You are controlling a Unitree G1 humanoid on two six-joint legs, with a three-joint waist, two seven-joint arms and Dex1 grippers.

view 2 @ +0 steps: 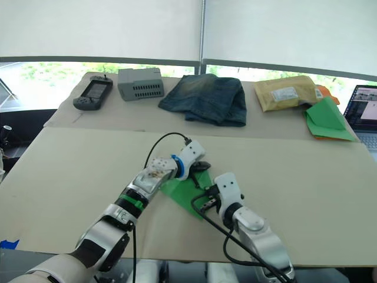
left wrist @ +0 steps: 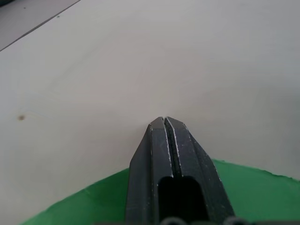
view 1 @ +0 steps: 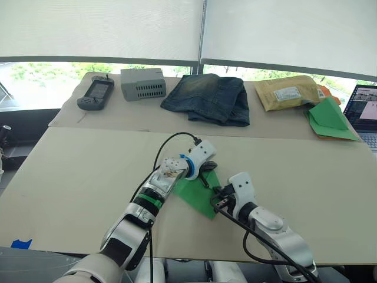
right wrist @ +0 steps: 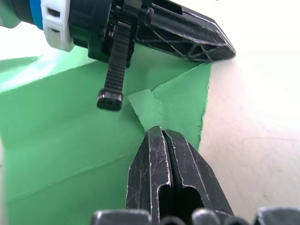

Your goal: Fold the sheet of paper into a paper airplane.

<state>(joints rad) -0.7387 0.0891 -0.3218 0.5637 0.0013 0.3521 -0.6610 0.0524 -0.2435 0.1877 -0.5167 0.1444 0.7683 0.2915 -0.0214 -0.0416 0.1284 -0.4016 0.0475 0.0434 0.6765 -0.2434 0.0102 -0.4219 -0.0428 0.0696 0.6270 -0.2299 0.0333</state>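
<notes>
- The sheet of paper (view 1: pixel 199 194) lies flat on the pale counter (view 1: pixel 76 177), near its front edge and roughly at mid-width, between the two arms.
- The sheet is partly folded: the right wrist view shows overlapping green layers, diagonal crease lines and a small turned-up flap (right wrist: pixel 146 107) near the centre.
- Left end effector (left wrist: pixel 164 123): both black fingers are pressed together with no gap between them. Nothing is gripped. The fingers lie low over the far edge of the sheet, with their tips reaching past the green paper onto bare counter.
- Right end effector (right wrist: pixel 160 132): fingers likewise closed against each other, with no paper visible between them. The tips rest on or just above the sheet, beside the turned-up flap and near the right-hand edge of the paper.
- The two end effectors are close together over the sheet; the right wrist view shows the left one lying across the far part of the paper.
- Along the far part of the counter, from left to right: a black handheld controller (view 1: pixel 96 94), a grey vented box (view 1: pixel 142 84), folded jeans (view 1: pixel 209 99), a padded yellow envelope (view 1: pixel 287 93), and a green paper stack (view 1: pixel 331 121) with orange edges.
- A laptop (view 1: pixel 363 112) stands at the far right edge, just beside the paper stack.
- All these items are well apart from the sheet.
</notes>
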